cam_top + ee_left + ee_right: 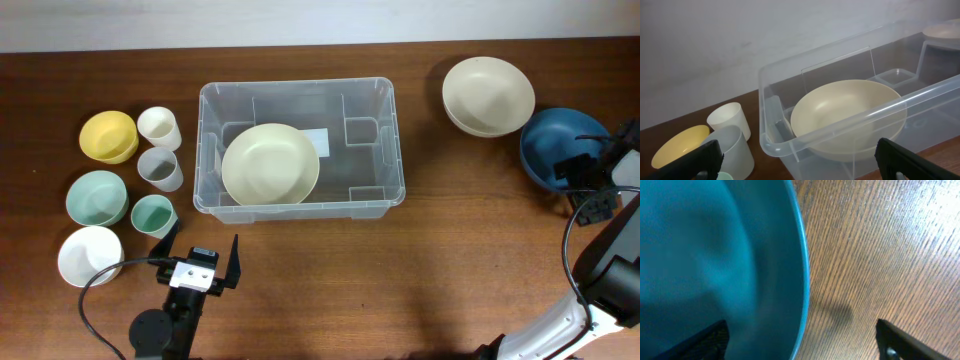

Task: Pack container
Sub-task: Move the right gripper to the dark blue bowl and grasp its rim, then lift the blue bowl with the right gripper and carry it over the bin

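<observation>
The clear plastic container (298,90) stands at the middle of the table with a cream bowl (270,163) in its left half. In the left wrist view the container's near rim (840,131) and the cream bowl (850,107) take up the centre and right of the frame. My left gripper (200,262) is open and empty in front of the container's left corner, and its fingers also show in its wrist view (797,165). My right gripper (580,172) is open and straddles the rim of a blue bowl (558,140). Its wrist view (805,342) shows one finger inside the blue bowl (715,255) and one outside.
A cream bowl sits at the back right. Left of the container are a yellow bowl (108,136), a white cup (159,127), a translucent cup (160,168), a green bowl (97,197), a green cup (153,215) and a white bowl (90,256).
</observation>
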Tool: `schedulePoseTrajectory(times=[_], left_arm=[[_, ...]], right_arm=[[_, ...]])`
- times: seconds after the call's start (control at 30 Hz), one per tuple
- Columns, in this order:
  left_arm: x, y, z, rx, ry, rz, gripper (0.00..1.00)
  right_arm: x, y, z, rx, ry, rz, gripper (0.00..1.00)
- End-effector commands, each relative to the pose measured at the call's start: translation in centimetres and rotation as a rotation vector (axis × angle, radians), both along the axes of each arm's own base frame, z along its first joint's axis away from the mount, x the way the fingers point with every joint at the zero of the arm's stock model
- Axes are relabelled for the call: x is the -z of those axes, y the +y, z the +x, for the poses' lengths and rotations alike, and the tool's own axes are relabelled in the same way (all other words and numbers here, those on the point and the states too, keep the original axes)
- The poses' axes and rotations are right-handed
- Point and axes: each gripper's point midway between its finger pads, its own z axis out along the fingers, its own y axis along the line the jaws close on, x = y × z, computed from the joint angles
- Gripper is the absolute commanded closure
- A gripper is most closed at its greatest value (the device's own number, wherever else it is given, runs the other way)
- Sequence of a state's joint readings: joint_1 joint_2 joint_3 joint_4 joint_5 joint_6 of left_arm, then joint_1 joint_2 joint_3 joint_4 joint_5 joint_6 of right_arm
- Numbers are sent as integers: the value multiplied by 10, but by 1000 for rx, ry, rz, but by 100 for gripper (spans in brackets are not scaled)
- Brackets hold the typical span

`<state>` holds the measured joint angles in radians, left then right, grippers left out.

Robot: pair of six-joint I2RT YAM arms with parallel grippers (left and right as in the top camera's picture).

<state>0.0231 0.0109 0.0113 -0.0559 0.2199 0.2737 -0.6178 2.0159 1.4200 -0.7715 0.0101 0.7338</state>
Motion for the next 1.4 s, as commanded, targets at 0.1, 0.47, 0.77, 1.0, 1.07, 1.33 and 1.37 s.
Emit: schedulePoseTrajectory(times=[0.1, 0.47, 0.77, 1.0, 1.07, 1.33, 1.37], left_arm=[[1, 2, 0, -8, 1, 12, 1], [1, 2, 0, -8, 0, 12, 1], [1, 2, 0, -8, 1, 12, 1], [1, 2, 0, -8, 1, 12, 1], [1, 2, 0, -8, 1, 12, 1], [1, 2, 0, -8, 1, 12, 1], [1, 2, 0, -8, 0, 12, 1]], right_arm=[[4, -8, -6, 20, 27, -35, 44], [13, -34, -38, 59, 38, -12, 69], [14, -35, -38, 25, 19, 3, 86], [15, -30, -42, 29, 20, 40, 96], [14, -27, -38, 35, -32, 91, 96], [-69, -52, -29, -14, -536, 233, 96], [-85, -53, -28, -27, -606, 242, 96]])
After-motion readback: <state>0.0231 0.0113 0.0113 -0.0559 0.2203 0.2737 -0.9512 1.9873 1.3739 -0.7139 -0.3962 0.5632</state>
